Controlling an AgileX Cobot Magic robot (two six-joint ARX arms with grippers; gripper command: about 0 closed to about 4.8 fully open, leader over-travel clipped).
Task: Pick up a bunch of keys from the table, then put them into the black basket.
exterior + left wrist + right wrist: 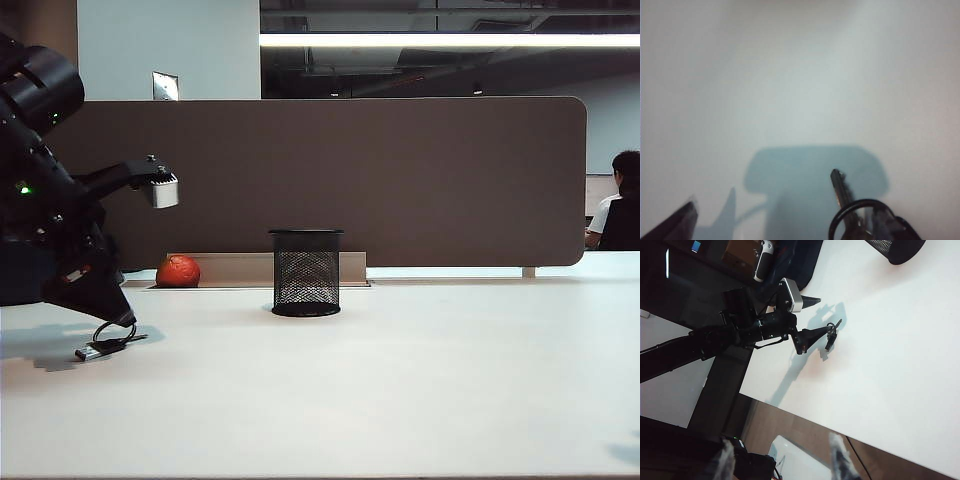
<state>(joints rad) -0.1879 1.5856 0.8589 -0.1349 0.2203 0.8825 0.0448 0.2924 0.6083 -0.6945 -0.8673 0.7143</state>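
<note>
The left arm (45, 215) is matte black with a green indicator light and a silver wrist camera (163, 190).

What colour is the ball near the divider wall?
The ball is orange-red, seen best in the exterior view, left of the black basket.

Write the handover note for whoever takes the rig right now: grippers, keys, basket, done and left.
Left gripper: jaws open, low over the table at the exterior view's left, by the bunch of keys, nothing gripped.
Right gripper: open, empty, held off the table's edge.
Keys lie on the table. Black basket stands upright mid-table, apart from them.
Done: approach.
Left: grasp, lift, carry, drop into basket.
</note>
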